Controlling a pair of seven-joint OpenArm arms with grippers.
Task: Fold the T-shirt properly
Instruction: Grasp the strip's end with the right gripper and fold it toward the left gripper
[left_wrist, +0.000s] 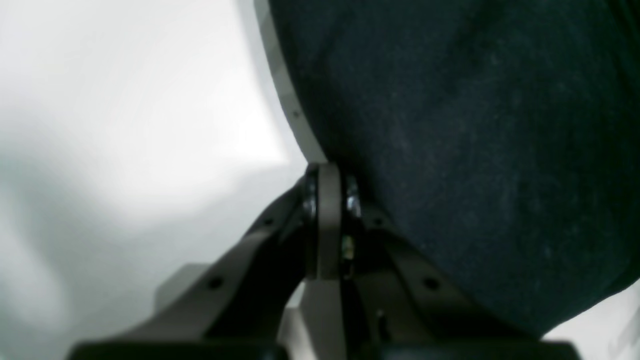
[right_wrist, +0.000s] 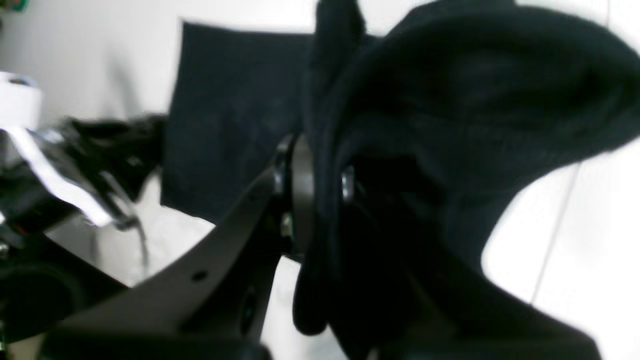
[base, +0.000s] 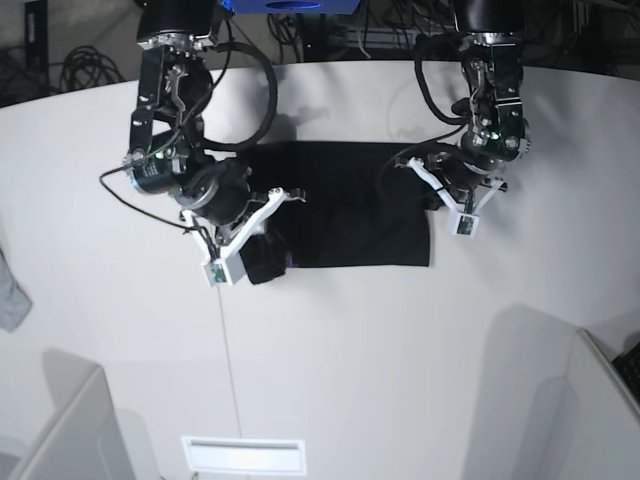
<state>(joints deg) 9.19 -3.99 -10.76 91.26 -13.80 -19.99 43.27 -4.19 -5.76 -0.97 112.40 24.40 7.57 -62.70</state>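
Note:
The black T-shirt (base: 350, 215) lies as a folded rectangle at the table's middle; no print shows. My right gripper (base: 258, 262), on the base view's left, is shut on a bunched, lifted fold of the shirt at its near left corner. In the right wrist view the black cloth (right_wrist: 450, 125) sits pinched in that gripper (right_wrist: 325, 185) and drapes over one finger. My left gripper (base: 438, 200) is at the shirt's right edge. In the left wrist view its jaws (left_wrist: 332, 190) are closed where the dark cloth (left_wrist: 475, 150) meets the tips.
A small grey cloth scrap (base: 8, 290) lies at the table's far left edge. White partition walls stand at the near left (base: 60, 430) and near right (base: 590, 400). A white slot plate (base: 243, 455) sits at the front. Cables hang behind the arms.

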